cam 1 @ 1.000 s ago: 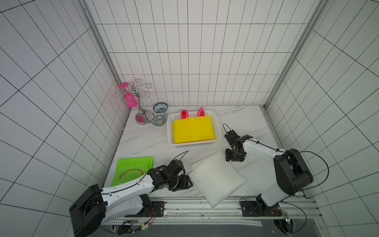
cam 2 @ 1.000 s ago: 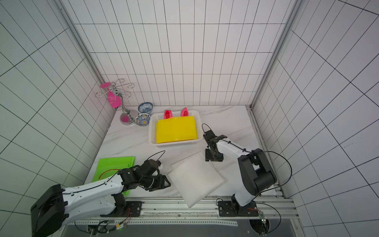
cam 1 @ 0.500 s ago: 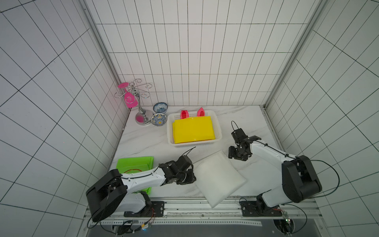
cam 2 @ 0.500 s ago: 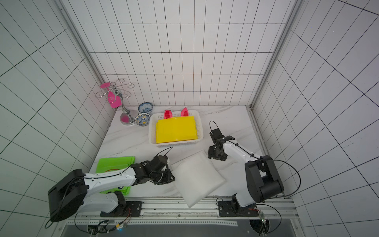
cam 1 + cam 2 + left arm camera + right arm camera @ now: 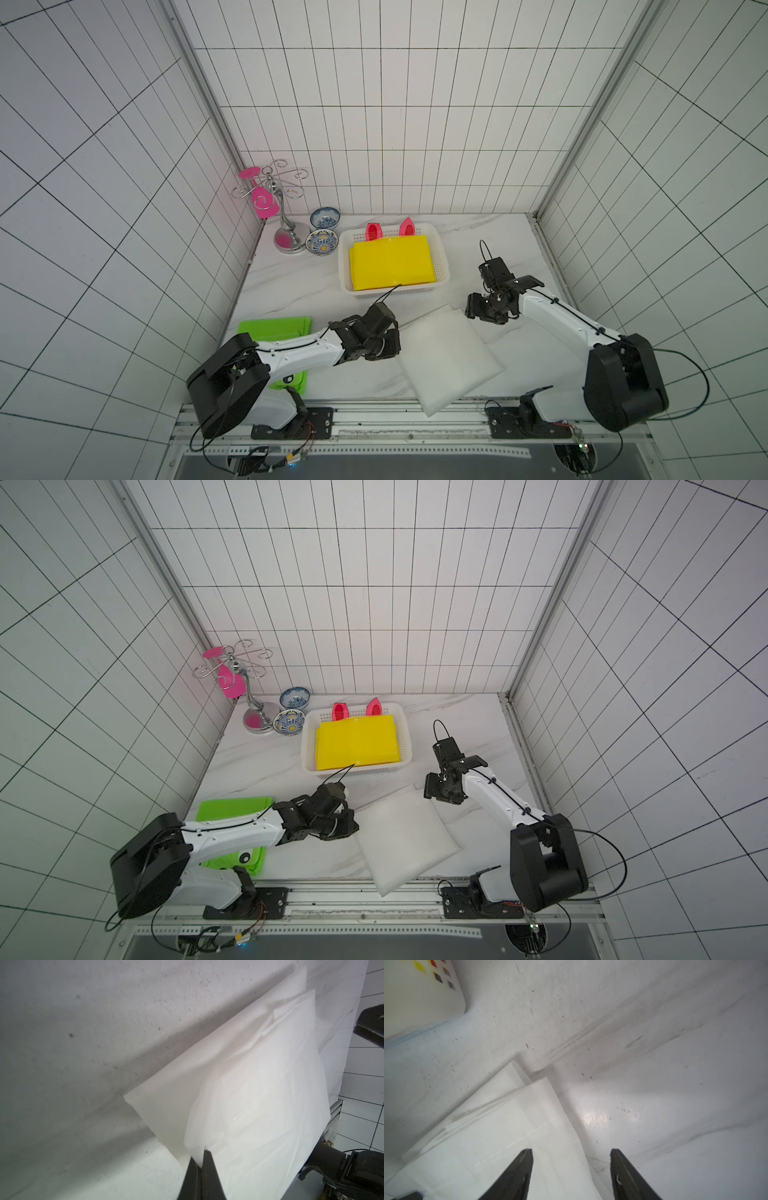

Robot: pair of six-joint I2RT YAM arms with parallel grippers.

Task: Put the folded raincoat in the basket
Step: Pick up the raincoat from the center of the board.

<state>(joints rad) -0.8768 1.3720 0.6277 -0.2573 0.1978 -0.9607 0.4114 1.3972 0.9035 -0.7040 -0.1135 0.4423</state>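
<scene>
Left jaws closed onto raincoat (image 5: 259, 1095) corner — tips hidden from above.

- One basket (image 5: 441, 262), white, on the table (image 5: 291, 286).
- Three folded pieces: yellow raincoat (image 5: 392, 264) inside the basket, white raincoat (image 5: 446, 359) in front of it, green piece (image 5: 274, 328) off its front-left.
- Two pink items against the basket's far wall: left pink item (image 5: 373, 231), right pink item (image 5: 406, 227).
- Two patterned bowls just left of the basket: far bowl (image 5: 325, 217), near bowl (image 5: 320, 242).
- One silver stand (image 5: 286, 224) left of the basket, beyond the bowls, carrying one pink glass (image 5: 262, 201).
- Two arms in front of the basket: left arm (image 5: 299, 357), right arm (image 5: 557, 316).
- Two end effectors: left end effector (image 5: 204, 1157), right end effector (image 5: 571, 1150).
</scene>
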